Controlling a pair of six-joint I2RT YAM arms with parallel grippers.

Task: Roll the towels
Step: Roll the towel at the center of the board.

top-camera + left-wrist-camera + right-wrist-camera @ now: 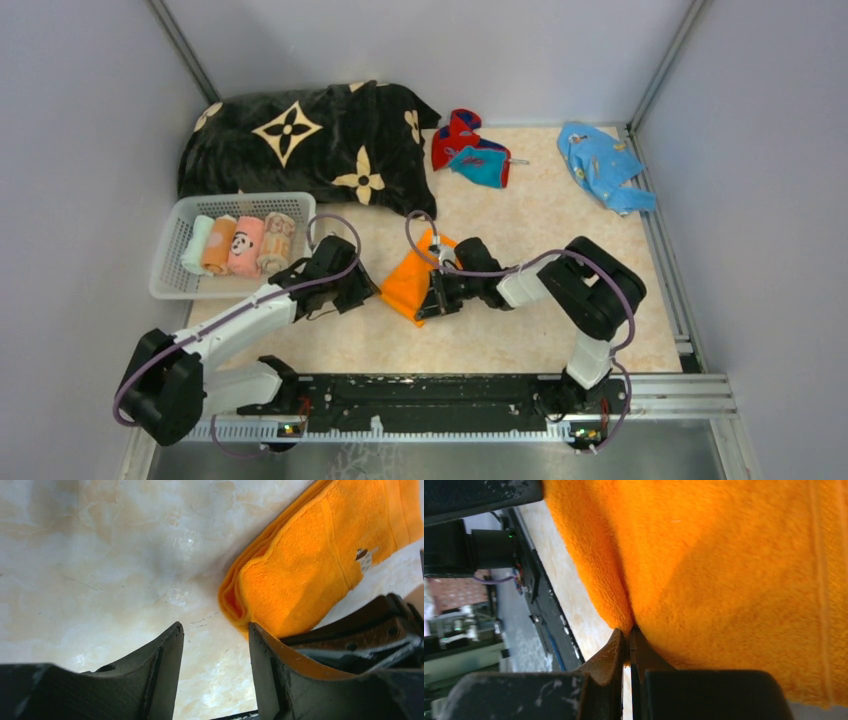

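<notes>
Logged orange towel [405, 282] folded flat at centre of table [540, 335], at 3 o'clock from left gripper [215, 630]. Found left jaws apart, holding nothing; right gripper [628, 632] clamped on towel's 5 o'clock edge. Judged cloth light, soft, floppy, likely to sag and unfold; advise pinching all layers at folded edge, not single ply

The orange towel [408, 283] is folded in layers; one folded edge is pinched in the closed right gripper [629, 630], and a corner lies just beside the parted left gripper [215, 627]. Four rolled towels [240, 245] are set side by side left of the left gripper. A crumpled red-and-teal towel [468, 150] is located well beyond the right gripper.
</notes>
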